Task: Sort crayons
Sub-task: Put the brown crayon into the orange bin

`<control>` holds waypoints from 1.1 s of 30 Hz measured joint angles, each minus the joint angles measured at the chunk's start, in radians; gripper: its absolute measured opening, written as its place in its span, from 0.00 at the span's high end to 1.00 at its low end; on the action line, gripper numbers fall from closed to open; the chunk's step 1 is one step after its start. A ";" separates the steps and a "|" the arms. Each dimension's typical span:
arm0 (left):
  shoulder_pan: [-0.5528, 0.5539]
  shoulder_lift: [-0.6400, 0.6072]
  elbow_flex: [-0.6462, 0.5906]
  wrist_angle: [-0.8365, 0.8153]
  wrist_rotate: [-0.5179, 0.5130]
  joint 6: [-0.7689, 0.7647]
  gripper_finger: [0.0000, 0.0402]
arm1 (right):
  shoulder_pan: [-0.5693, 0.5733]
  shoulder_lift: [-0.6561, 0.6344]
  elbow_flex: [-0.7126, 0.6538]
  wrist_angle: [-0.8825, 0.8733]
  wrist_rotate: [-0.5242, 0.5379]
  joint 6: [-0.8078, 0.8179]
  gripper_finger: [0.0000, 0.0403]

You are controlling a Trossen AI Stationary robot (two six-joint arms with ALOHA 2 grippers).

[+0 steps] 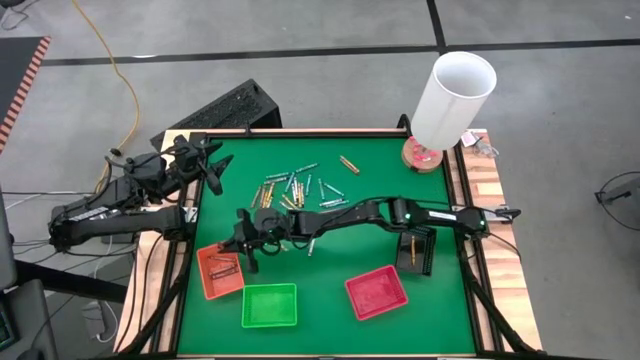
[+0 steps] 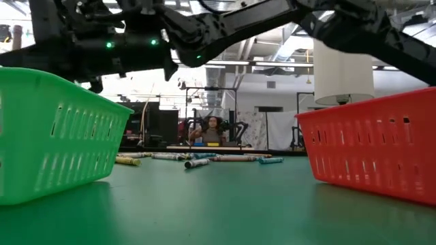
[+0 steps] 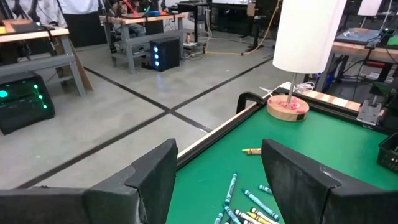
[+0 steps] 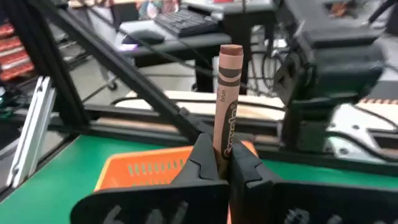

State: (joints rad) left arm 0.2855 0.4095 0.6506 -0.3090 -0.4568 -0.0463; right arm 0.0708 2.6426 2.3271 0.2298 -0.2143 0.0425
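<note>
I held the right tool (image 4: 214, 163) clamped on a brown crayon (image 4: 227, 106), upright above the orange tray (image 1: 219, 272). Released off-centre, it could miss. The left tool (image 3: 217, 180) waited wide at the counter (image 1: 380, 225) edge.

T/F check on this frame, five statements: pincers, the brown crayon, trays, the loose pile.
1. The right pincer is shut on a brown crayon. True.
2. The crayon stands upright over the orange tray. True.
3. The left pincer holds a blue crayon. False: it is open and empty, at the table's left edge.
4. The green tray sits between the orange and red tray. True.
5. The crayon pile lies inside the red tray. False: it lies on the mat.
</note>
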 joint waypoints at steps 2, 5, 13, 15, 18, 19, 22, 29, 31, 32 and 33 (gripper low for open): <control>0.000 0.000 0.000 -0.001 0.000 0.007 0.45 | 0.000 0.031 0.031 0.020 -0.017 0.000 1.00; 0.000 0.000 0.000 -0.006 0.003 0.008 0.45 | 0.003 0.042 0.015 0.042 -0.022 0.017 1.00; 0.000 0.000 0.000 -0.022 0.003 0.023 0.45 | 0.014 0.051 0.015 0.014 -0.023 -0.024 1.00; 0.000 0.000 0.000 -0.022 0.003 0.023 0.45 | 0.015 0.051 0.015 0.011 -0.023 -0.030 1.00; 0.000 0.000 0.000 -0.022 0.002 0.023 0.45 | 0.018 0.071 0.017 0.029 -0.023 -0.042 1.00; 0.000 0.000 0.000 -0.023 0.002 0.023 0.45 | 0.019 0.081 0.017 0.044 -0.024 -0.040 1.00; 0.000 0.000 0.000 -0.023 0.002 0.024 0.45 | 0.024 0.107 0.013 0.062 -0.028 -0.041 1.00; 0.000 0.000 0.000 -0.023 0.002 0.024 0.45 | 0.024 0.111 0.014 0.064 -0.031 -0.041 0.99; 0.000 0.000 0.000 -0.023 0.001 0.024 0.45 | 0.024 0.111 0.014 0.071 -0.030 -0.041 0.96; 0.000 0.000 0.000 -0.023 0.001 0.024 0.45 | 0.023 0.111 0.014 0.073 -0.030 -0.043 0.95; 0.000 0.000 0.000 -0.023 0.001 0.024 0.45 | 0.023 0.111 0.014 0.073 -0.028 -0.043 0.93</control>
State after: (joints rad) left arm 0.2852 0.4095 0.6506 -0.3325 -0.4557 -0.0223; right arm 0.0940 2.7533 2.3409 0.3023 -0.2428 -0.0002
